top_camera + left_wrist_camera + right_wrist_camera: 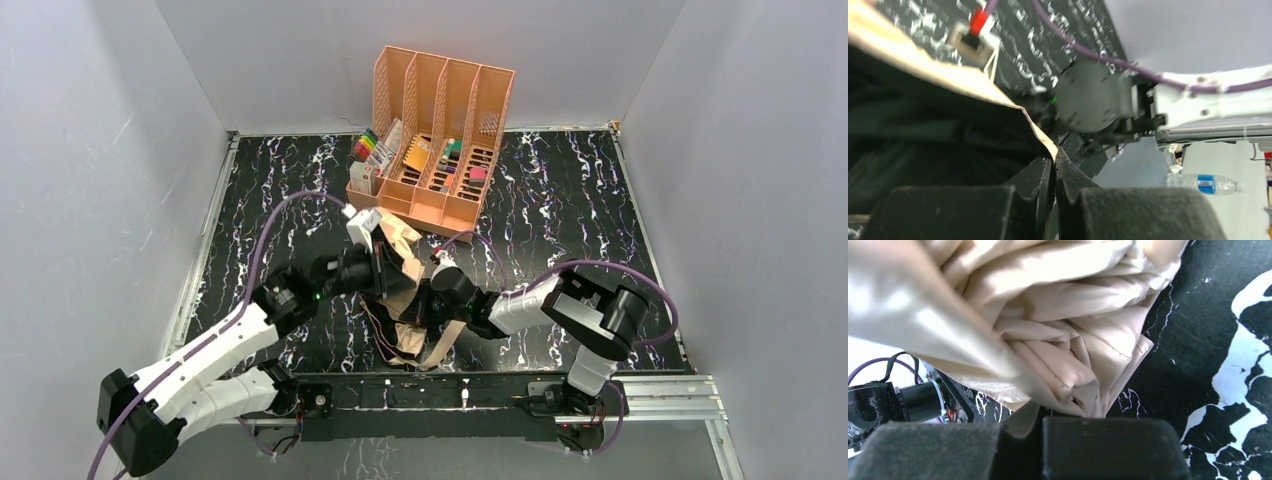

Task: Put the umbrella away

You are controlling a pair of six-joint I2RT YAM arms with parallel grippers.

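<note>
Your left gripper (385,270) comes in from the near-left and sits at the left side of the fabric bundle, mid-table. In its wrist view the jaws are pressed together, nipping the corner of the tan hem (1040,139). The canopy's black face (923,145) spreads left of the fingers (1035,182).

The compact folding umbrella (405,240), tan fabric on one face and black on the other, lies crumpled on the black white-veined marble table (560,190). It's between your two grippers, just in front of the peach plastic slotted file organizer (440,120) at the back. Thin ribs (378,328) and a tan strap (440,345) trail toward the near edge.

Your right gripper (422,300) reaches in from the right and is buried in the bundle's right side. In its wrist view, tan folds (1048,340) fill most of the frame. One fold runs into the narrow gap between the dark pads (1108,447), and the jaws are closed on it. The fingertips are hidden by cloth.
</note>
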